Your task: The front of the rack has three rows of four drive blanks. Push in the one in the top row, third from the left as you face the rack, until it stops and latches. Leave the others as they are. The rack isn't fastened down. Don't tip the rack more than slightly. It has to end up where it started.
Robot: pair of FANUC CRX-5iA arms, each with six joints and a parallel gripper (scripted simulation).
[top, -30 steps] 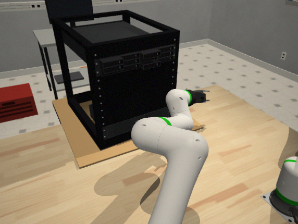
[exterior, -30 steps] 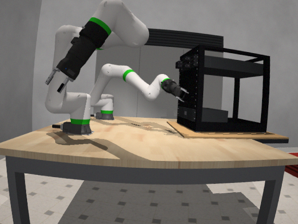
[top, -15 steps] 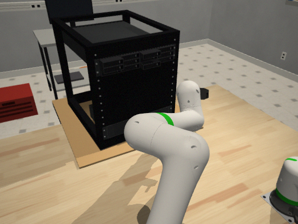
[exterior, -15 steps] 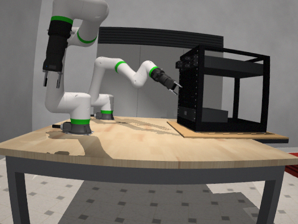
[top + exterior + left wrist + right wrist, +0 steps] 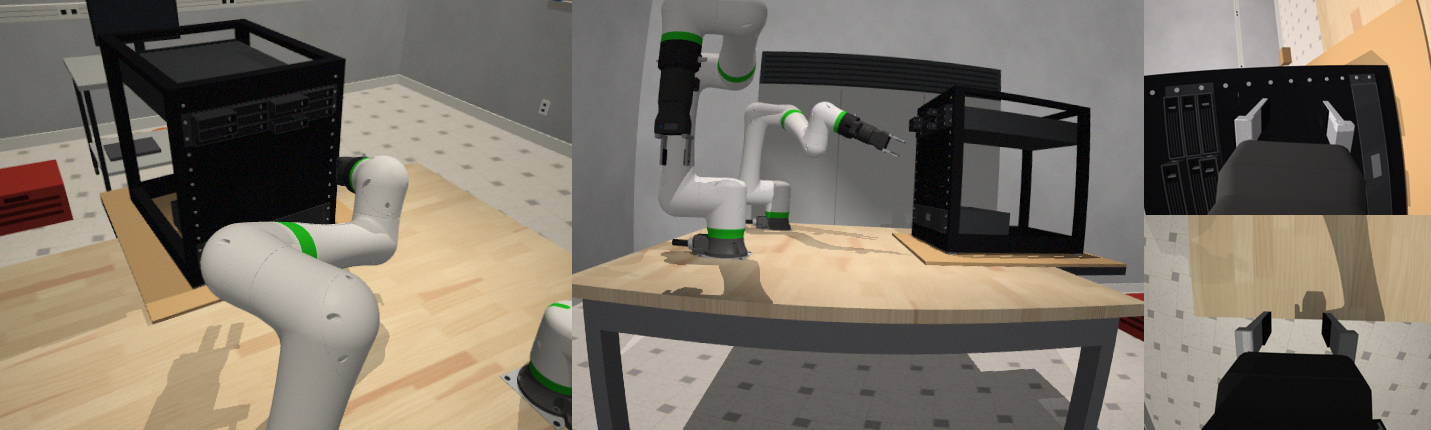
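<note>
Looking in from the top view, the black rack (image 5: 189, 240) (image 5: 956, 190) (image 5: 1294, 90) stands upright on a tan board (image 5: 135, 270) (image 5: 922, 254) (image 5: 1406, 46), and there's our target, the top-row third blank (image 5: 288, 104) (image 5: 1174, 190), high on the front and jutting out past the flush fourth column (image 5: 320, 104) (image 5: 1190, 127) beside it. Below it in the same column, the bottom-row blank (image 5: 290, 124) (image 5: 1209, 185) juts out too. The left arm (image 5: 305, 280) (image 5: 754, 145) sweeps across the foreground, its fingers impossible to make out here. Over to the exterior view, and the left gripper (image 5: 902, 148) (image 5: 1294, 109) points at the rack's front, tilted slightly downward, fingers wide apart with nothing between them and a gap to the rack! The right gripper (image 5: 675, 164) (image 5: 1296, 322) hangs fingers-down on the near side, well apart from the rack, also spread and holding nothing. Into the left wrist view: the open fingers face the bare front panel, between the drive blanks and the lower unit (image 5: 1372, 129), with the target at the lower left, its far end cut off by the frame. And the right wrist view has those parted fingers over the edge of the wooden table (image 5: 1283, 261) (image 5: 852, 290), with floor tiles (image 5: 1297, 332) showing between them.
</note>
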